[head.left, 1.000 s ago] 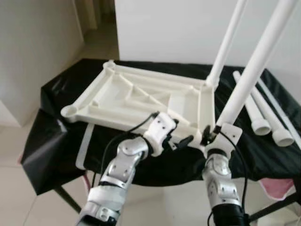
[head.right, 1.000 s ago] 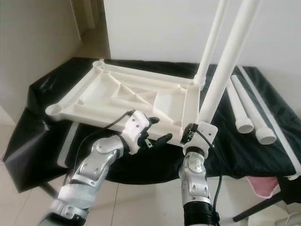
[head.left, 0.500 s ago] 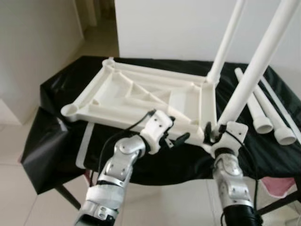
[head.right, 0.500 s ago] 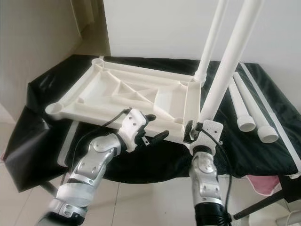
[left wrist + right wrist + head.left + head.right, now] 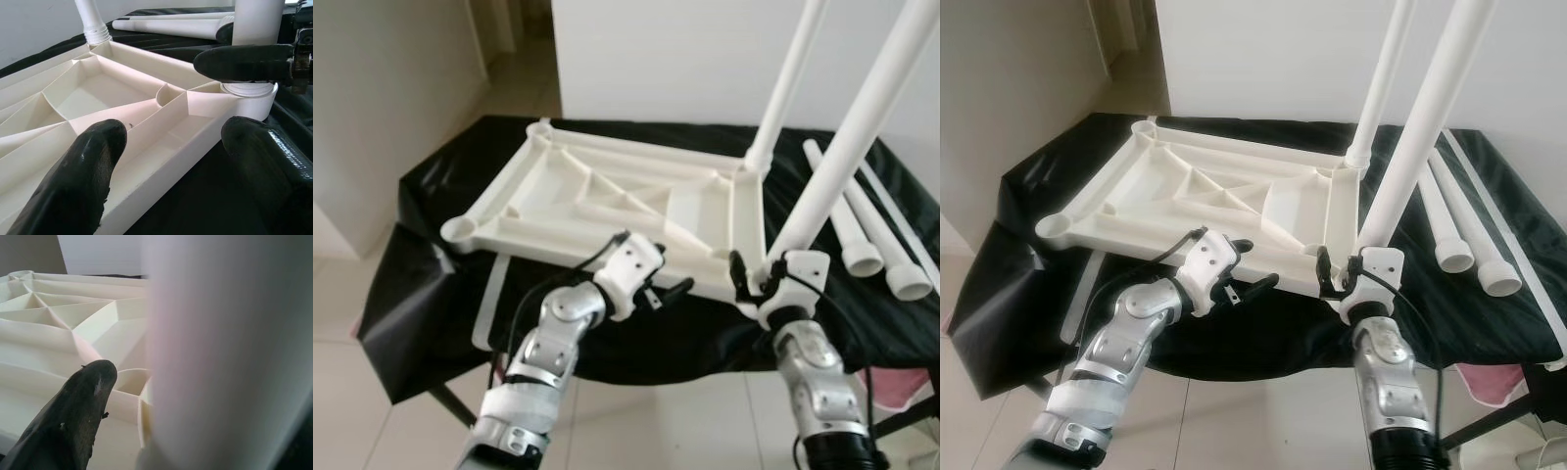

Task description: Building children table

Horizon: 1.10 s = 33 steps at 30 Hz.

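Observation:
The white plastic table top [image 5: 558, 217] lies upside down on a table draped in black cloth [image 5: 426, 191]. One white leg [image 5: 790, 78] stands in its far right corner socket. A second leg [image 5: 842, 147] stands tilted at the near right corner socket, and my right gripper [image 5: 759, 279] is open at its base. The right wrist view shows that leg [image 5: 220, 357] close up beside one black finger [image 5: 78, 416]. My left gripper [image 5: 668, 290] is open at the top's front rim, left of that corner. Its fingers [image 5: 93, 171] straddle the rim [image 5: 161, 161] without touching it.
Two loose white legs [image 5: 847, 220] [image 5: 893, 250] lie on the cloth to the right of the top, with a thin white strip [image 5: 906, 220] beside them. A white wall stands behind the table. Tiled floor and a doorway lie to the left. Something pink [image 5: 891, 387] hangs at the lower right.
My left gripper has drawn back leftward along the front rim, away from the corner. My right forearm has swung to the right with the gripper open at the near leg's base.

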### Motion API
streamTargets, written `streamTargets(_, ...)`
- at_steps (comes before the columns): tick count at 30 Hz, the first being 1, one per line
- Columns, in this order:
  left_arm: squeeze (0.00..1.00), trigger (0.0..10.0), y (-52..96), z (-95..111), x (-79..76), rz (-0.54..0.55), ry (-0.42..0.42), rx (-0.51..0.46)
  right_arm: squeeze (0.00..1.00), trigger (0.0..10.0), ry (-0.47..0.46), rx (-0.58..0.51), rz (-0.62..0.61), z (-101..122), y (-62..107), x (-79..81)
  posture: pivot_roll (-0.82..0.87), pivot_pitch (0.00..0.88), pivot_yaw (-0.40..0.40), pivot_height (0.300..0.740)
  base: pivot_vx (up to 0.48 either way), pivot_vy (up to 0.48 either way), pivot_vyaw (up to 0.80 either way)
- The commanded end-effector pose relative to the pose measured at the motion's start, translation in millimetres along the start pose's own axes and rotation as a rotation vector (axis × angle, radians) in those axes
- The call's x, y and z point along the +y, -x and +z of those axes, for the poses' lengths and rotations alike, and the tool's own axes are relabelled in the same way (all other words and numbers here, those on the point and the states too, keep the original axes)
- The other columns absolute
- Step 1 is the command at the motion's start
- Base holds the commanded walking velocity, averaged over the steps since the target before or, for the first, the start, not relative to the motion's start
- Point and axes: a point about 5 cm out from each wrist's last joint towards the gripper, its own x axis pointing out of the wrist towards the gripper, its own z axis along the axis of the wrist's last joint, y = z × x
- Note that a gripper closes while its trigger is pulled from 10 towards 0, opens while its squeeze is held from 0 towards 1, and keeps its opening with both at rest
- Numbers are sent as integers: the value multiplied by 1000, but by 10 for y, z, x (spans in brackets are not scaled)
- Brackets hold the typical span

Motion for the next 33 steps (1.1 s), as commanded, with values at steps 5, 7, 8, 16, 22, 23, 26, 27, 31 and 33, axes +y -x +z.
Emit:
streamTargets(5, 0, 10000, -14, -18, 51, 140, -9, 2, 0, 10000, 65, 4, 189, 45, 17, -40, -52, 0, -26, 740, 0, 0, 0)
streamTargets(7, 0, 10000, -20, -16, 52, 135, -15, 3, 0, 10000, 81, 18, 224, 32, 13, -62, -50, 0, -27, 740, 0, 0, 0)
streamTargets(8, 0, 10000, -26, -12, 56, 133, -18, 2, 0, 10000, 95, 29, 258, 22, 8, -77, -50, 0, -27, 740, 0, 0, 0)
streamTargets(16, 0, 10000, -70, 37, 95, 128, -36, -11, 0, 0, 154, 63, 388, 21, -59, -131, -47, 0, -25, 740, 0, 0, 0)
streamTargets(22, 0, 10000, -72, 58, 113, 131, -42, -21, 0, 0, 160, 90, 403, -25, -38, -180, -46, 0, -24, 740, 0, 0, 0)
streamTargets(23, 0, 10000, -75, 60, 119, 132, -42, -22, 0, 0, 158, 97, 403, -37, -33, -197, -48, 0, -23, 740, 0, 0, 0)
streamTargets(26, 0, 10000, -81, 60, 124, 132, -44, -21, 0, 0, 157, 99, 400, -40, -35, -215, -50, 0, -23, 740, 0, 0, 0)
streamTargets(27, 0, 10000, -84, 58, 127, 132, -47, -20, 0, 0, 156, 99, 401, -42, -37, -223, -50, 0, -23, 740, 0, 0, 0)
streamTargets(31, 0, 10000, -88, 54, 129, 134, -50, -17, 0, 0, 139, 102, 394, -50, -37, -234, -51, 0, -25, 740, 0, 0, 0)
streamTargets(33, 0, 10000, -88, 53, 128, 134, -50, -18, 0, 0, 125, 105, 383, -51, -38, -238, -52, 0, -26, 740, 0, 0, 0)
